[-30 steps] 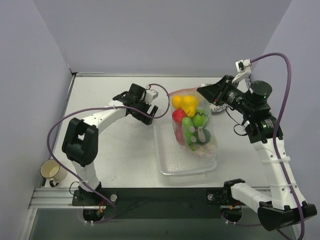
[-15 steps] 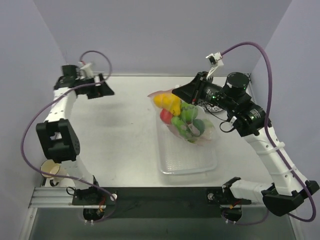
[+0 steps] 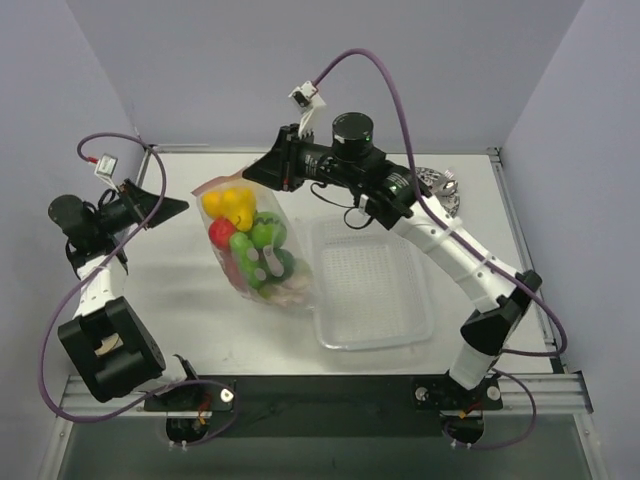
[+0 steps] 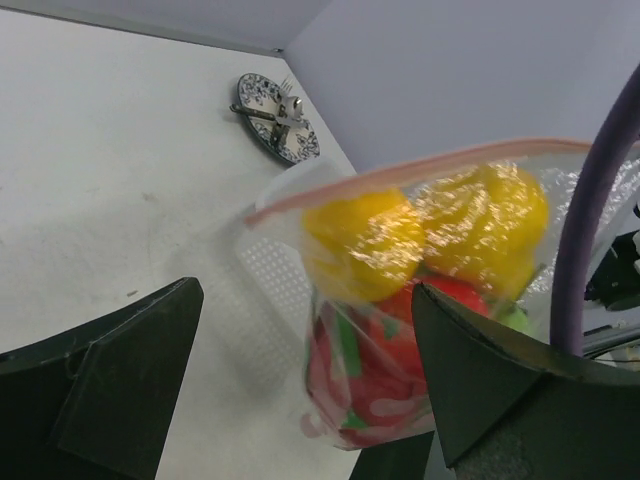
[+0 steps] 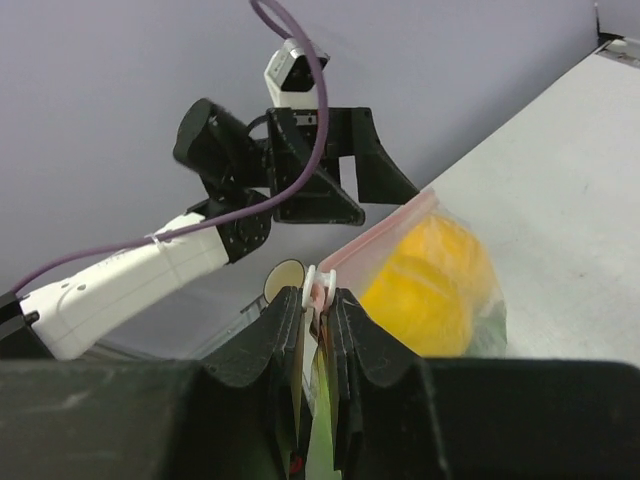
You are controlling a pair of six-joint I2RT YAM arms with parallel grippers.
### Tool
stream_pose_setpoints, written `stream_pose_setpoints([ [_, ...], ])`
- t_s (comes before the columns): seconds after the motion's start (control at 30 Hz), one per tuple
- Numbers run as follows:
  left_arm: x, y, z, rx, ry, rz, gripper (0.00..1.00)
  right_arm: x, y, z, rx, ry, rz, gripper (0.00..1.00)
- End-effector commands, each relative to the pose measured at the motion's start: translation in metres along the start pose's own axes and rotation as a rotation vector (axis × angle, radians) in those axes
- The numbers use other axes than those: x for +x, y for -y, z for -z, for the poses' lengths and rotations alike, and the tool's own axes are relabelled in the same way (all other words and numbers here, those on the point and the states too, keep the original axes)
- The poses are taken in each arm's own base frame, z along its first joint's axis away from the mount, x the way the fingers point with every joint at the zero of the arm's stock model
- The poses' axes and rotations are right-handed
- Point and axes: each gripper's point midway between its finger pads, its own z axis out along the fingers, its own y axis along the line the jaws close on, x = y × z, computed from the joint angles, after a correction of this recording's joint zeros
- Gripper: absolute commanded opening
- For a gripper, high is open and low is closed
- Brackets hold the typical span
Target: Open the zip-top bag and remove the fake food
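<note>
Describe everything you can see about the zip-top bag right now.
The zip-top bag is clear, crinkly plastic with a pinkish zip strip along its mouth, which looks closed. It hangs mouth-up and tilted, left of the white mesh tray, packed with fake food: yellow pieces on top, red and green below. The right gripper is shut on the strip's end. Its bottom is off the table.
</note>
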Motion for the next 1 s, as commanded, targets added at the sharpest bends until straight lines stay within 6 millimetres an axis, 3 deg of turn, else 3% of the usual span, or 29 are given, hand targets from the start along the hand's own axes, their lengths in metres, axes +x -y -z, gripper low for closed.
stream_pose_setpoints([
  [0.0,0.007,0.036,0.022,0.066,-0.015,-0.159,0.97,-0.062,-0.051,-0.017,-0.233,0.227,-0.001,0.00],
  [0.03,0.010,0.041,0.025,0.067,-0.003,-0.175,0.97,-0.067,-0.055,-0.021,-0.270,0.260,0.003,0.00],
  [0.17,0.006,0.018,0.040,0.020,0.034,-0.097,0.97,-0.058,-0.043,-0.050,-0.323,0.272,-0.071,0.00],
  [0.2,0.004,0.012,0.046,0.001,0.051,-0.088,0.97,-0.046,-0.033,-0.065,-0.333,0.243,-0.095,0.00],
  [0.23,0.004,0.010,0.048,-0.006,0.052,-0.103,0.97,-0.051,-0.038,-0.066,-0.363,0.247,-0.120,0.00],
  [0.37,-0.005,0.014,0.054,-0.024,0.054,-0.194,0.97,-0.023,-0.030,-0.081,-0.395,0.163,-0.126,0.00],
  [0.43,-0.009,0.026,0.047,-0.005,0.021,-0.282,0.97,-0.013,-0.030,-0.077,-0.399,0.129,-0.104,0.00],
  [0.57,-0.001,0.059,0.030,0.058,-0.059,-0.440,0.97,0.015,-0.011,-0.070,-0.371,0.061,-0.067,0.00],
  [0.77,0.043,0.097,-0.002,0.235,-0.199,-0.675,0.97,0.025,-0.010,-0.052,-0.399,0.019,-0.056,0.00],
  [0.87,0.053,0.108,-0.009,0.292,-0.232,-0.757,0.97,0.020,-0.007,-0.045,-0.400,0.017,-0.064,0.00],
  [0.97,0.059,0.105,-0.011,0.309,-0.276,-0.764,0.97,0.015,-0.004,-0.040,-0.398,0.027,-0.060,0.00],
])
